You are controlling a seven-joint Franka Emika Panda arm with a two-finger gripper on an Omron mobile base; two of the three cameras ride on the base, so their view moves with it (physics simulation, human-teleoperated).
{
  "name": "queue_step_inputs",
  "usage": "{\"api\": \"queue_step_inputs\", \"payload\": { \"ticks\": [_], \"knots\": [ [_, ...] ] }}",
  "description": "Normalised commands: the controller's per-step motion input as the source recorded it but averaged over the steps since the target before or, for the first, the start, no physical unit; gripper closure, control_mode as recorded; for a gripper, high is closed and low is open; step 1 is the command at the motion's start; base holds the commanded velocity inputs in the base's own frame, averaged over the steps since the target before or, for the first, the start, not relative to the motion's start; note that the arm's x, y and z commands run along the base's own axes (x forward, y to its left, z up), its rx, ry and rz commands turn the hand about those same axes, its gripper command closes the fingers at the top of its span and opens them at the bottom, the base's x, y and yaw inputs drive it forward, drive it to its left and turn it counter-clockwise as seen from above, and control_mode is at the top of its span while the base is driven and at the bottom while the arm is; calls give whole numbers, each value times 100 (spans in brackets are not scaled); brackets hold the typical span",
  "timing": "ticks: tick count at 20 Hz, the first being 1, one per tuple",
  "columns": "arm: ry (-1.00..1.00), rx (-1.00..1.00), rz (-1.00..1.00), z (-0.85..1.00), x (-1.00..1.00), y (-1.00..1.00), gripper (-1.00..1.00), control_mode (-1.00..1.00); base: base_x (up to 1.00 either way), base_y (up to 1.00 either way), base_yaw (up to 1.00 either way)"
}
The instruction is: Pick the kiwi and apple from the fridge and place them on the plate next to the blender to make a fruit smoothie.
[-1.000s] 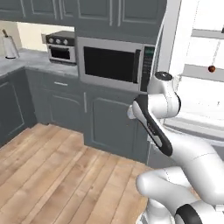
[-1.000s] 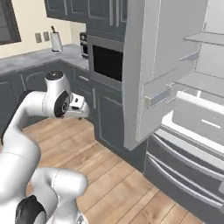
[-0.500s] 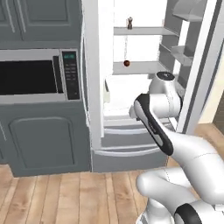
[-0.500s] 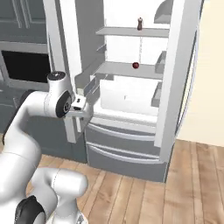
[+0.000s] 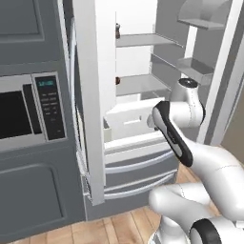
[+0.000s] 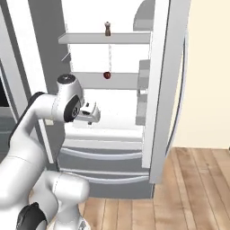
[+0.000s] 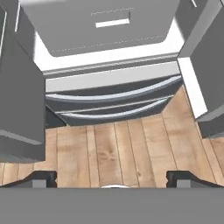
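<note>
Red and round, the apple [image 6: 107, 75] sits on a shelf [image 6: 121, 81] inside the open fridge [image 6: 159, 90]. Our hand [image 6: 91, 113] hangs in front of the fridge, lower than that shelf, with its fingers [image 7: 43, 178] wide apart and nothing in them. The apple is up and deeper in from the hand, a bit to the right in the right base view. We think we must lift the hand and reach in. A brown bottle [image 6: 107, 28] stands on the shelf above. We cannot find the kiwi.
</note>
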Motion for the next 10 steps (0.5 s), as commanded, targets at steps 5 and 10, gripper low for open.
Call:
{"api": "queue_step_inputs", "payload": {
  "ticks": [5, 10],
  "knots": [
    [0, 0, 0, 0, 0, 0, -100, 100, 65, 44, 0],
    [0, 0, 0, 0, 0, 0, -100, 100, 87, -30, -1]
  ]
}}
